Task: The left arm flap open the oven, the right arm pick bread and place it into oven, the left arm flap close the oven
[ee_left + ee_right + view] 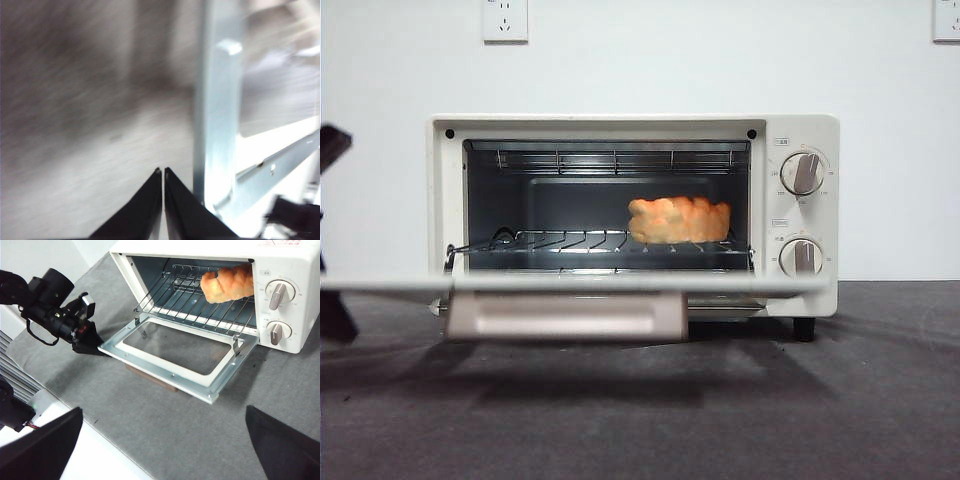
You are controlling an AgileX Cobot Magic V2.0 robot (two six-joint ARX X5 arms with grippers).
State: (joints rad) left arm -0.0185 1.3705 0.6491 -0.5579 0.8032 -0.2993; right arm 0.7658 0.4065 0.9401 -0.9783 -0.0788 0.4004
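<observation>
At the far left of the front view, a black tip of the left arm is seen beside the oven door's left end. In the right wrist view the left pincer (89,342) is found just beside the left edge of the lowered door (177,357), its tips low over the table (150,425). In the left wrist view its jaws are seen pressed together with only a hairline between them, nothing being held; the door's metal frame (215,125) is shown close alongside the left pincer (163,172), though that picture is blurred.

The oven (800,130) is stood on the grey table (640,430) with its door (620,284) folded down flat, level with the table and projecting toward the camera. The beige handle (565,316) is seen below the door's front edge. The cavity is left fully open across its width.

Inside, the wire rack (550,242) is bare over its left and middle parts. The bread (679,220) is laid on the right part of the rack, close to the right inner wall and set back from the rack's front edge. In the right wrist view the bread (227,283) is seen on the rack (190,295) with open room above it.

Two knobs (802,173) are placed on the right panel. The right pincer (165,440) is held well back from the oven, its jaws spread wide apart and empty, over open table in front of the door.
</observation>
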